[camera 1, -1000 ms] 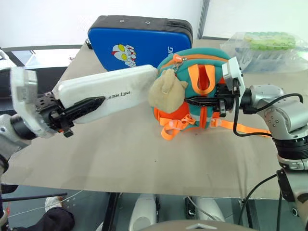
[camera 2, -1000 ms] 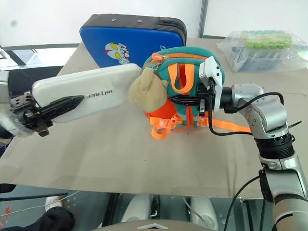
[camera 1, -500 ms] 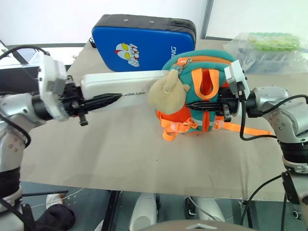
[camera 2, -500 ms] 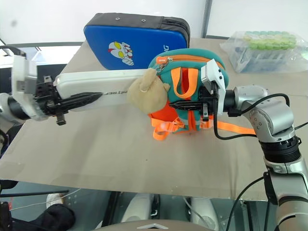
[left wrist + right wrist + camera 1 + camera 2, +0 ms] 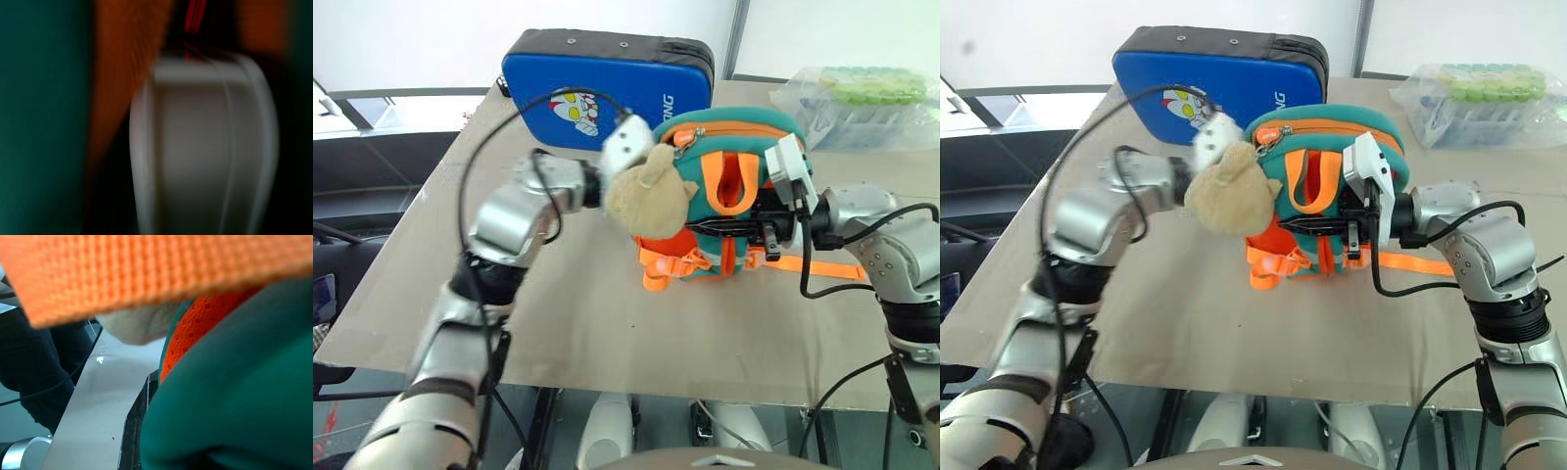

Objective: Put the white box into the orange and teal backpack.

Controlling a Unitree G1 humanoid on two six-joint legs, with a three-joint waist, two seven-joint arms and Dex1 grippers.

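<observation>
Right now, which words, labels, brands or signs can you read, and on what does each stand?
"NG": white letters, the tail of a longer word hidden by the orange and teal backpack, on the blue case.
Cartoon figure printed on the blue case: a picture, no words.
White box: no lettering readable.

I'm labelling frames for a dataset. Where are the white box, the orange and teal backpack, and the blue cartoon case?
white box (image 5: 205,156): left wrist view, its flat white face.
orange and teal backpack (image 5: 773,129): left eye view, teal top.
blue cartoon case (image 5: 607,78): left eye view, blue front.
</observation>
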